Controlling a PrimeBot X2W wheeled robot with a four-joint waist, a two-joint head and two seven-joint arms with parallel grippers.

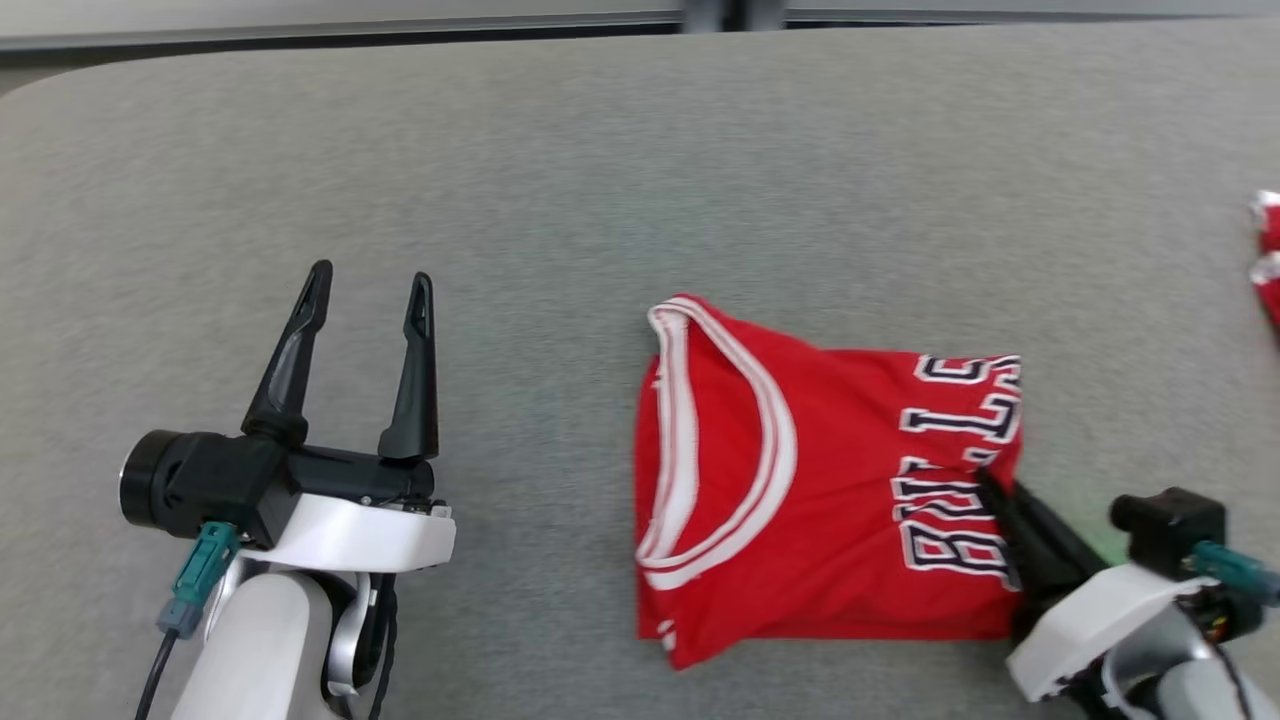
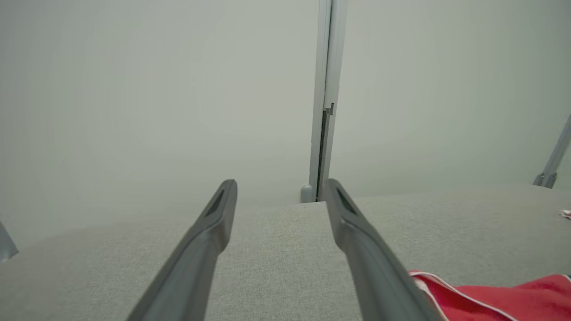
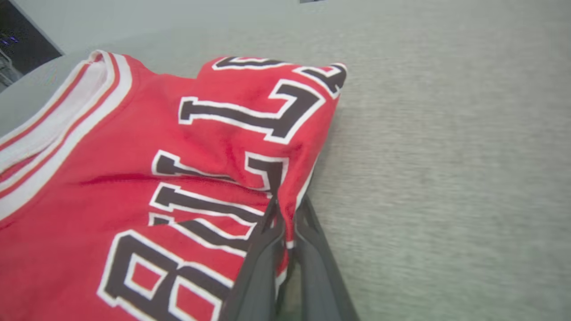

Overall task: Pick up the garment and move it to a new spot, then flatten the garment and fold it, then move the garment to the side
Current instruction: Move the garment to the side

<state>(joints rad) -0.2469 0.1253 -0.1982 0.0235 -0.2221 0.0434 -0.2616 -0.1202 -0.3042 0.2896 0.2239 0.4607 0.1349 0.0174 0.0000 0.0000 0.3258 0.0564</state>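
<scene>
Jaws on my right gripper [image 1: 985, 482] were pinched shut on the right edge of the garment [image 1: 820, 480], a folded red jersey with black-and-white lettering. It lay at the lower centre-right of the head view on the grey table [image 1: 600, 150]. My left gripper [image 1: 370, 285] sat at the lower left with its jaws spread wide, holding nothing, well apart from the garment. At the far right edge I saw more red-and-white cloth [image 1: 1268, 250].

Head camera looks down on the table [image 1: 600, 150]; wrist cameras skim low over it; all 3 share the garment [image 1: 830, 520].
</scene>
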